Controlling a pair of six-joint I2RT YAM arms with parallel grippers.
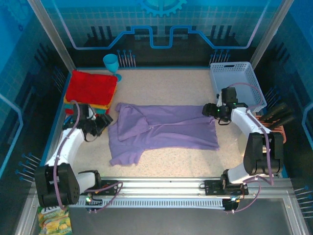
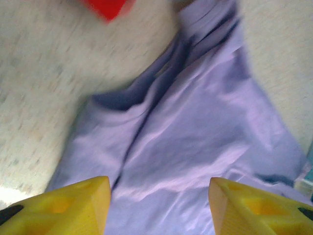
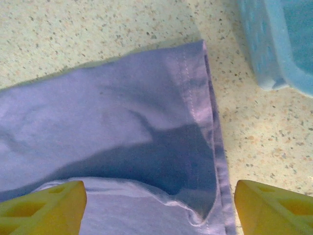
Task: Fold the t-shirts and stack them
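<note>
Lavender t-shirt (image 1: 164, 129) sprawls mid-bench (image 1: 171, 93), hem at 3 o'clock, bunched at 9. Left hand (image 1: 101, 123) and right hand (image 1: 210, 111) hang spread wide over its ends, pinching nothing. Trouble I'd expect: a grab catching only the top layer, or a drag rumpling it toward the red-topped stack (image 1: 91, 88) at 10.

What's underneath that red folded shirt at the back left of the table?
A yellow-orange folded layer peeks out along the front edge of the red shirt. The red shirt covers the rest of it, but a green layer shows beneath, and the table there stays hidden.
</note>
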